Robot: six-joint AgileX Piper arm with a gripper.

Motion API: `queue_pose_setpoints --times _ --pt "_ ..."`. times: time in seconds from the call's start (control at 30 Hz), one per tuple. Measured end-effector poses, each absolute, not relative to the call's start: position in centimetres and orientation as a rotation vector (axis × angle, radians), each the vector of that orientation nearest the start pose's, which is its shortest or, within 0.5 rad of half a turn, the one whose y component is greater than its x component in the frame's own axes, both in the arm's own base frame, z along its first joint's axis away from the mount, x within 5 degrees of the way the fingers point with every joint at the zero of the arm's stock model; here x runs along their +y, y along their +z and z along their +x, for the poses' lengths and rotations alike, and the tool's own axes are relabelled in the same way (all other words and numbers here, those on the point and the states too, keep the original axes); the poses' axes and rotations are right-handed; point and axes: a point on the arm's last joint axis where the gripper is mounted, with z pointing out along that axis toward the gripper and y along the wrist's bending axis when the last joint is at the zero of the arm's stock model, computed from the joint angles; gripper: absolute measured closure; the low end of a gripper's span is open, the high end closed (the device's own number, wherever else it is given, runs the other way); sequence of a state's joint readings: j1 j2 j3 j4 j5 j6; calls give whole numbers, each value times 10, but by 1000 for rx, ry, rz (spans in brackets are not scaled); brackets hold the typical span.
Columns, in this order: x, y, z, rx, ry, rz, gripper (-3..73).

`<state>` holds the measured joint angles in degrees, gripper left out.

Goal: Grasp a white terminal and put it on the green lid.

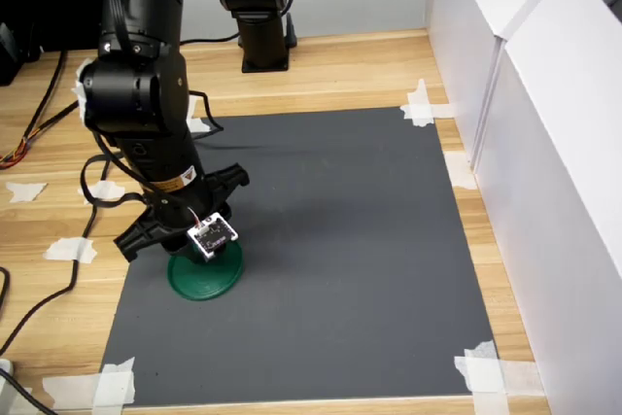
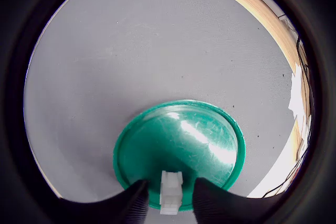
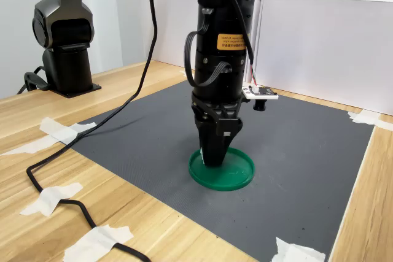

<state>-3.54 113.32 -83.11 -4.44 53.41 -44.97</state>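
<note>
The white terminal (image 2: 170, 191) is a tiny white plastic block, upright and notched, with faint ribs on its face. It sits between the two dark fingers (image 2: 134, 198) of the gripper (image 2: 169, 200), over the near edge of the green lid (image 2: 199, 140). The fingers stand clear of its sides.

Only the wrist view shows the terminal. In both exterior views the arm's black body hides it: the gripper (image 3: 214, 154) points straight down onto the green lid (image 3: 236, 175) in the lower centre of the second exterior view, and in the first exterior view the lid (image 1: 204, 277) peeks out at lower left.

The lid is a flat, round, glossy disc with a raised rim and fine scratches. It lies on a matte dark grey mat (image 1: 340, 240), taped at its corners to a pale wooden table (image 3: 368, 213).
</note>
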Motion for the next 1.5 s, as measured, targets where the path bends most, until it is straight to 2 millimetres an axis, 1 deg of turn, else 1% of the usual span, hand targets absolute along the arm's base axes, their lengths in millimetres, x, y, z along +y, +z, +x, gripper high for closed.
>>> queue_pose_setpoints --times 0.07,0.13,0.2,0.27,0.4,0.5,0.6,0.67,0.73,0.87,0.93,1.0,1.03,1.13,1.23,1.37,1.5 --pt "-30 196 399 2755 -219 -1106 209" --pt "-30 204 398 2738 -229 -1101 159" --pt "-29 215 396 2713 -231 -1082 131" --pt "-27 228 392 2682 -226 -1056 121" --pt "-22 268 380 2588 -209 -978 119" --pt "-19 299 367 2519 -210 -910 142" --pt "-17 324 354 2464 -212 -840 205" --pt "-16 338 346 2434 -203 -787 276" --pt "-14 353 337 2401 -196 -735 366" --pt "-11 385 314 2313 -192 -647 578" --pt "-9 400 300 2255 -176 -598 654" --pt "-6 414 283 2182 -145 -521 691" --pt "-4 421 271 2143 -131 -484 696" --pt "-2 425 242 2032 -79 -333 707" --pt "-1 416 216 1932 2 -155 711" --pt "0 387 184 1905 84 -10 711" --pt "1 358 157 1927 107 30 711"
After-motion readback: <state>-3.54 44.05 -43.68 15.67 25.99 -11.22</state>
